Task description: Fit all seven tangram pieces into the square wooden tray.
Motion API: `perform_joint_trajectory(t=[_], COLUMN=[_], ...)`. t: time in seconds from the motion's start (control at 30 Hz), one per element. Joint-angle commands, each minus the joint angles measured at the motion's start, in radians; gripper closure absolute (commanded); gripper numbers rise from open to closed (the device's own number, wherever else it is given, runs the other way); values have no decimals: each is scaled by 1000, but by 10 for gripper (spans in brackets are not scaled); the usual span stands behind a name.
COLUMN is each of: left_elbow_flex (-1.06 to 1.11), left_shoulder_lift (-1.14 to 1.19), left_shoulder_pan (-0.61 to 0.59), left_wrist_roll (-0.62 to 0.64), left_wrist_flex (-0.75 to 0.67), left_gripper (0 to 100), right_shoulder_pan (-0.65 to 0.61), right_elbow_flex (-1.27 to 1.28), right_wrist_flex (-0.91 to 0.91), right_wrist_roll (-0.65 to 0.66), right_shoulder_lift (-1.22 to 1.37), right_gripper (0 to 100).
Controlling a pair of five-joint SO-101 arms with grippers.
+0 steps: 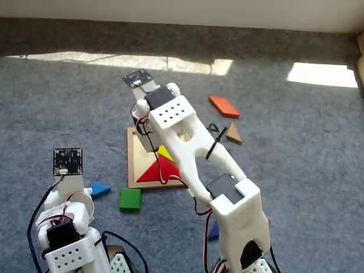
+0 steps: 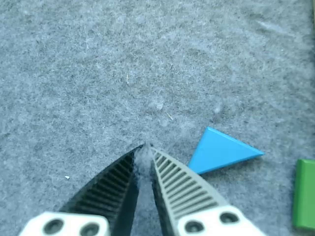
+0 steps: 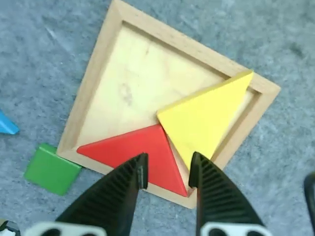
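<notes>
The square wooden tray (image 3: pixel 197 51) lies on the grey carpet and holds a red triangle (image 3: pixel 142 150) and a yellow triangle (image 3: pixel 204 118) side by side. My right gripper (image 3: pixel 168 164) hangs open just above them, over the red triangle's edge, with nothing between its fingers. In the high view the right arm (image 1: pixel 176 122) covers much of the tray (image 1: pixel 132 165). My left gripper (image 2: pixel 144 147) is shut and empty, low over bare carpet, with a light blue triangle (image 2: pixel 219 150) close beside it and a green square (image 2: pixel 306 194) further off.
In the high view an orange parallelogram (image 1: pixel 223 106) and a brown triangle (image 1: pixel 233 134) lie on the carpet beyond the tray. A dark blue piece (image 1: pixel 214 230) peeks out beside the right arm's base. The green square (image 1: pixel 130 199) and light blue triangle (image 1: pixel 100 189) sit near the tray's front corner.
</notes>
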Motion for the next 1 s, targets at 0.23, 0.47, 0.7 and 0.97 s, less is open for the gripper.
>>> perform_joint_trajectory(t=[0.23, 0.47, 0.7, 0.97], left_elbow_flex=[-8, -8, -8, -8], left_shoulder_lift=[-35, -35, -35, -35], left_shoulder_pan=[-10, -12, -12, -12], left_wrist_roll=[-5, -5, -5, -5], left_wrist_flex=[-14, -14, -14, -14], left_gripper=[993, 993, 993, 993], right_shoulder_pan=[-5, 31, 104, 119], right_elbow_flex=[-2, 88, 128, 122], right_wrist_flex=[-186, -348, -282, -189], right_wrist_roll=[161, 163, 163, 158], right_shoulder_lift=[-5, 54, 62, 47], right_gripper=[988, 988, 990, 990])
